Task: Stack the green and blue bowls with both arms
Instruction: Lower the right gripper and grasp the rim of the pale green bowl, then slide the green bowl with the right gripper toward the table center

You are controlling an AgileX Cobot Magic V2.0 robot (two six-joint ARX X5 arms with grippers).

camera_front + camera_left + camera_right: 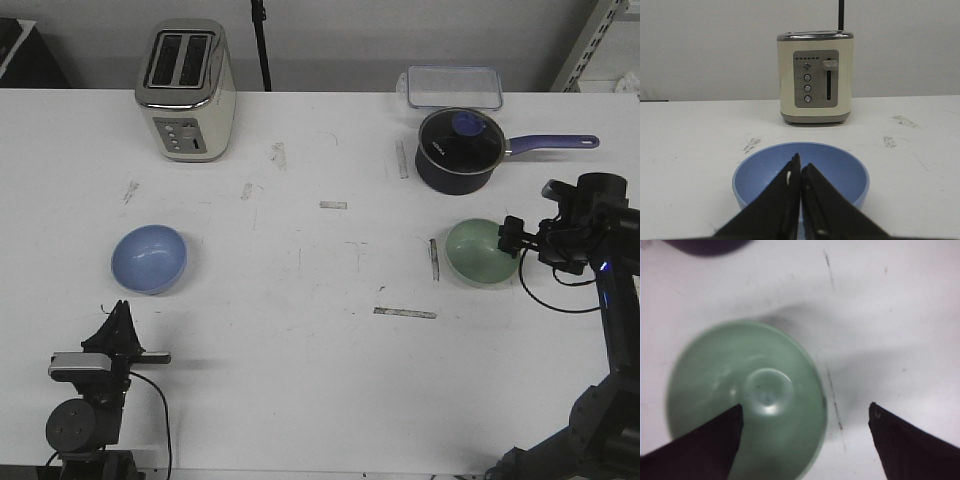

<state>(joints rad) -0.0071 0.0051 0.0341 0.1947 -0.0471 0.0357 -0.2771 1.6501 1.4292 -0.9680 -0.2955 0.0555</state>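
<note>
**Right gripper spread over green bowl, left pinched shut**

Front: right gripper (512, 238) at the green bowl (480, 251) by the bench's right edge, near the saucepan (458, 150); left gripper (120, 318) near the front-left corner, in front of the blue bowl (149, 258).

Left wrist: fingers (785, 200) pressed together, holding nothing, blue bowl (840, 172) beyond, toaster (815, 77) further back.

Right wrist: fingers (700, 445) wide apart, one over the green bowl (747, 390).

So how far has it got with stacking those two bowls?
Nothing is stacked yet. The blue bowl and the green bowl sit far apart on the white table, both empty. In hand: the right hand is open over the green bowl's rim, one finger inside and one outside, apparently about to grip. The left hand is shut, just short of the blue bowl. Left: grip, lift, and nest one bowl in the other.
</note>
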